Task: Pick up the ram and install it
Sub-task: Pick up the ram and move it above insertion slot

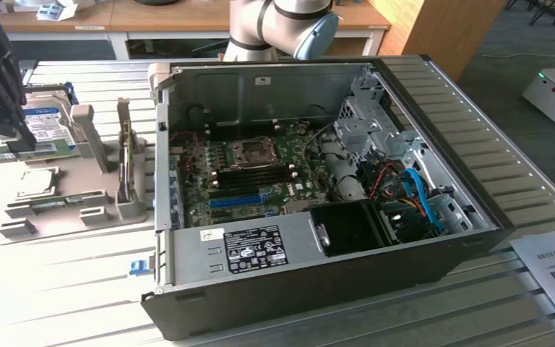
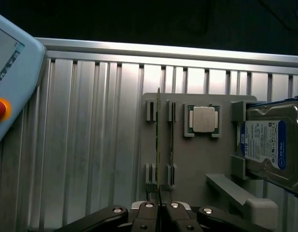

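My gripper [image 2: 159,203]: jaws drawn almost together, a ram stick between them, hovering above gray tray [image 2: 197,159]. Other ram: on edge in tray's clips, near CPU [image 2: 203,119]. Judged light, stiff, thin, fragile. I'd pinch flat faces at mid-length, gently, clear of contact edge.

Hard light falls on the table [image 1: 56,289] in the exterior view and bleaches its slats to white glare at that view's left. The inside of the computer case [image 1: 258,90] lies dimmer, with deep shade around the black fan shroud [image 1: 355,228]. The wrist view is darker overall: the table's ribs carry bright streaks, the background is black, and the gripper [image 2: 159,191] sits in shadow.
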You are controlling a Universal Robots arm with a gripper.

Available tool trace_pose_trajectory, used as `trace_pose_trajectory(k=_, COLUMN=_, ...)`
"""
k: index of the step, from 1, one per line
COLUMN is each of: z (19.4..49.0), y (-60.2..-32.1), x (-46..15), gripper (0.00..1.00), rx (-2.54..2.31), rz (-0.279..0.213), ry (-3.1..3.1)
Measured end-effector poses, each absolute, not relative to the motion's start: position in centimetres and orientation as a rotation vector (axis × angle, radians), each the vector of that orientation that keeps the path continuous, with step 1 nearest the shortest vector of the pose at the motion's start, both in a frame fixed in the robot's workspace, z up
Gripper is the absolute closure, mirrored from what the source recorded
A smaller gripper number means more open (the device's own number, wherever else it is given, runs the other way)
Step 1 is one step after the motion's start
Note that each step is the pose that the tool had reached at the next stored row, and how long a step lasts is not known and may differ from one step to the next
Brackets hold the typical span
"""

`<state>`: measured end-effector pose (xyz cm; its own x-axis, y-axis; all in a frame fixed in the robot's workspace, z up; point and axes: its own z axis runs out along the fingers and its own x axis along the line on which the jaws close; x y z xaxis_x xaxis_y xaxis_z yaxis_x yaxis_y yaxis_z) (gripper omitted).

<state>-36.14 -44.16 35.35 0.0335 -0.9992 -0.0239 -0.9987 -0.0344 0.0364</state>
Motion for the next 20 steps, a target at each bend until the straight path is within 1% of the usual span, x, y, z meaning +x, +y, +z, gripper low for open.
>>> trace_pose_trajectory(k=20, z=37.5, y=-44.2, x=-36.0, gripper=0.88, rx=2.252, rz=-0.067, ry=-2.176)
